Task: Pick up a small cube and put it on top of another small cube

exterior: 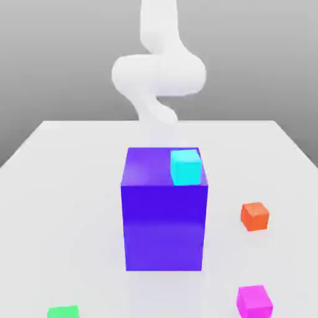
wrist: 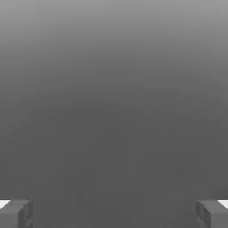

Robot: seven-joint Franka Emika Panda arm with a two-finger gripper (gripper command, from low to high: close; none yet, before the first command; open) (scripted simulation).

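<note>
1. Fingers of the gripper sit at the two lower corners of the hand view, spread wide apart with nothing between them.
2. The small cube, magenta-pink, rests on the table at the lower right of the exterior view.
3. An orange cube lies above it, right of centre.
4. A big blue-violet block stands mid-frame; a cyan cube sits on its top right corner.
5. A green cube sits at the lower left.
6. The white arm rises at upper centre.
</note>
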